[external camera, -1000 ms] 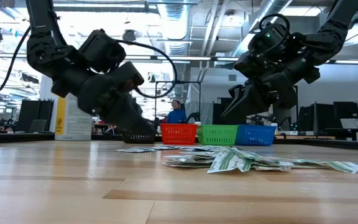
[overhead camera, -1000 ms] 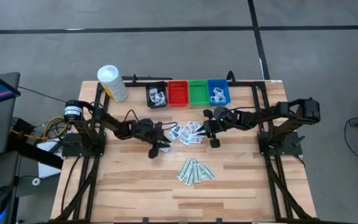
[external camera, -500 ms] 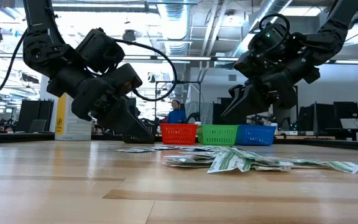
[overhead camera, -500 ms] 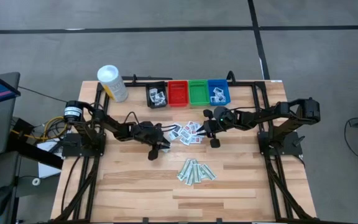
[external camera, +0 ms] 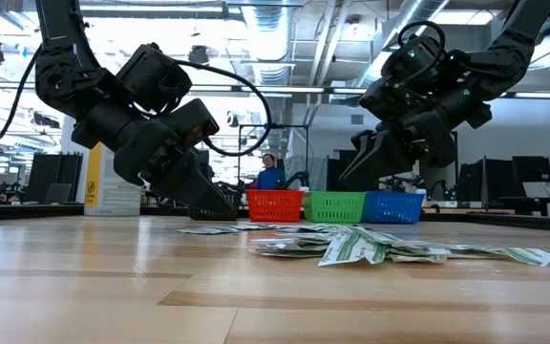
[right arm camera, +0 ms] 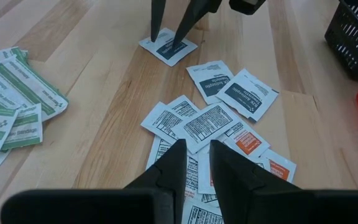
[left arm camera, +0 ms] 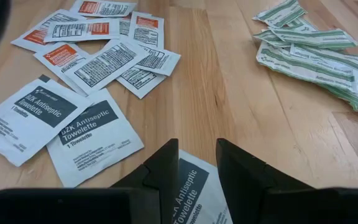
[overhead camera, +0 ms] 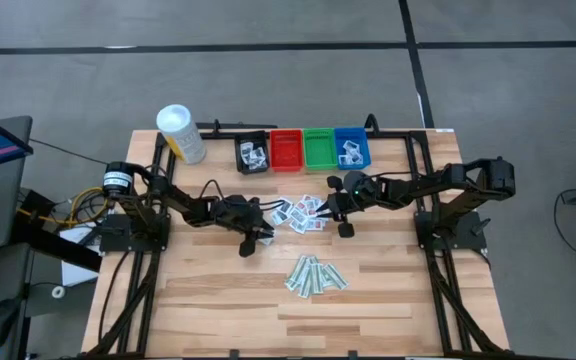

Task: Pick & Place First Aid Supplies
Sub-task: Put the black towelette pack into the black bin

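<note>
On the desk (overhead camera: 218, 290), my left fingers (left arm camera: 166, 168) straddle an antiseptic towelette packet (left arm camera: 194, 186), parted, not gripping; my right fingers (right arm camera: 173, 163) hover narrowly parted, empty, above scattered packets (right arm camera: 204, 127).

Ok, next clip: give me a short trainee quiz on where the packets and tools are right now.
1. True or false: the red bin holds packets.
2. Which tool has its fingertips set down at a single towelette packet lying apart from the white pile? A) left tool B) right tool
3. Fill in: packets already lie in the black bin and the ____ bin.

Key: 1 false, it looks empty. 2 A; the right tool hangs above the white pile. 3 blue.
</note>
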Robot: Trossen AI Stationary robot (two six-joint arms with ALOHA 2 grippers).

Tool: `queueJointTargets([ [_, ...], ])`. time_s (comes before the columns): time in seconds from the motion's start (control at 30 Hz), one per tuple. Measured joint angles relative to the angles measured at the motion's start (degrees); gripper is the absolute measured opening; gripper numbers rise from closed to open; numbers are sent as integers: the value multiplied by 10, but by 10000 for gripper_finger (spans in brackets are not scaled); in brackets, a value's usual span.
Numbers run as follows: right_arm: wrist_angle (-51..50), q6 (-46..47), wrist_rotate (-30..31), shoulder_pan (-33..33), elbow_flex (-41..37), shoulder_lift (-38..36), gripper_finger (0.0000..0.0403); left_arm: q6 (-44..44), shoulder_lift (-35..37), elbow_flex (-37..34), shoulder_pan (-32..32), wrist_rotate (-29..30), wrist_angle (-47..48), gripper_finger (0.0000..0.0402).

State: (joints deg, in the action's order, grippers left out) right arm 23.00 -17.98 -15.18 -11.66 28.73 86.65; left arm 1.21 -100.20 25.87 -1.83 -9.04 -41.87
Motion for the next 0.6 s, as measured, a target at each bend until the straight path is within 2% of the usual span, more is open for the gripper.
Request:
queueJointTargets([
  [0.17,0,0,0,0,0,0,65,0,0,0,0,0,12,120],
  [0.43,0,0,0,0,0,0,65,0,0,0,0,0,26,176],
  [0.6,0,0,0,0,0,0,65,0,0,0,0,3,32,184],
])
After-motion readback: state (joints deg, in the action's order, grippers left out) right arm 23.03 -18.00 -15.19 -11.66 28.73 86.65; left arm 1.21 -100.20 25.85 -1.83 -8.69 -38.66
